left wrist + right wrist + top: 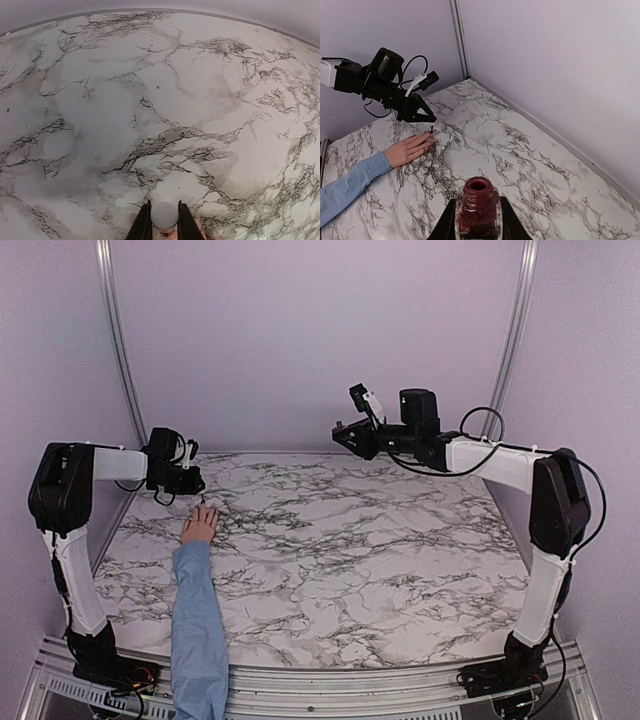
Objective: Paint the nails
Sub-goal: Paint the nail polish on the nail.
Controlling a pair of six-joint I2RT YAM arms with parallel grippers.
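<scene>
Left gripper (426, 117) clamped on a white cap (164, 214), brush (431, 129) pointing down | Right gripper (479, 222) clamped on an open red polish bottle (479, 207), raised, well apart | Nails (428, 143) just below the left gripper, on a hand (200, 526) lying flat | Handling: probably tiny, hard, on living fingers; nothing to grip, touch lightly with the brush only

Marble tabletop (400, 540), red polish bottle (478, 216), white cap (164, 215)

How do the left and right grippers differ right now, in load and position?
The left gripper is shut on the white brush cap; the right gripper is shut on the open red polish bottle. The left gripper sits low by the hand and its fingertips; the right gripper hangs high, far from the hand. Both are shut on something.
</scene>
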